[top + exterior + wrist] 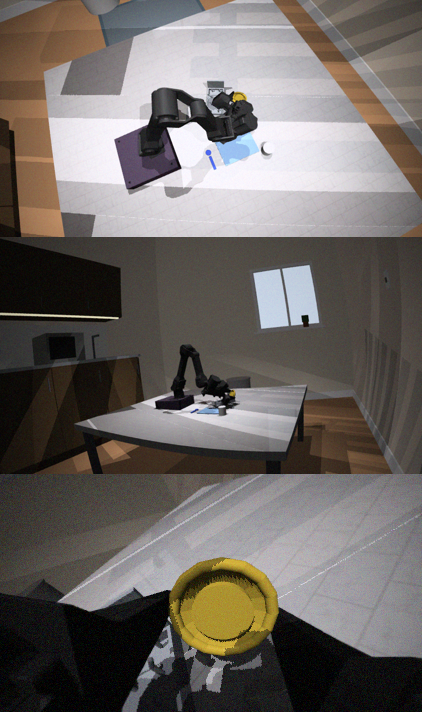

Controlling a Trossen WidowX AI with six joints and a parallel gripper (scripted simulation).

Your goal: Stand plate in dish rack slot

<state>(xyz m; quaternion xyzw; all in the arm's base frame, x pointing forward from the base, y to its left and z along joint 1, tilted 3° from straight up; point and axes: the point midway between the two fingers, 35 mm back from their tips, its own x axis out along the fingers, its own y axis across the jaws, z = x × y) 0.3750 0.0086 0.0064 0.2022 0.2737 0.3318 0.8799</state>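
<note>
The gripper [234, 101] is clamped on the yellow plate [239, 96], which shows at the far right side of the wrist in the top view. In the wrist view the plate [223, 605] stands on edge between the two dark fingers, its hollow face toward the camera. The plate sits low, just right of the dish rack [214, 97], whose grey frame shows partly under the wrist; whether the plate is between the rails cannot be told. Open table [295, 97] surface lies far and right of the plate, with the table edge well apart. Near the wrist lie a light blue mat [239, 148], partly under the forearm, a white cup [267, 148] just right of the mat, and a blue spoon [211, 160] just left of it. The purple base plate [129, 159] sits to the near left.
</note>
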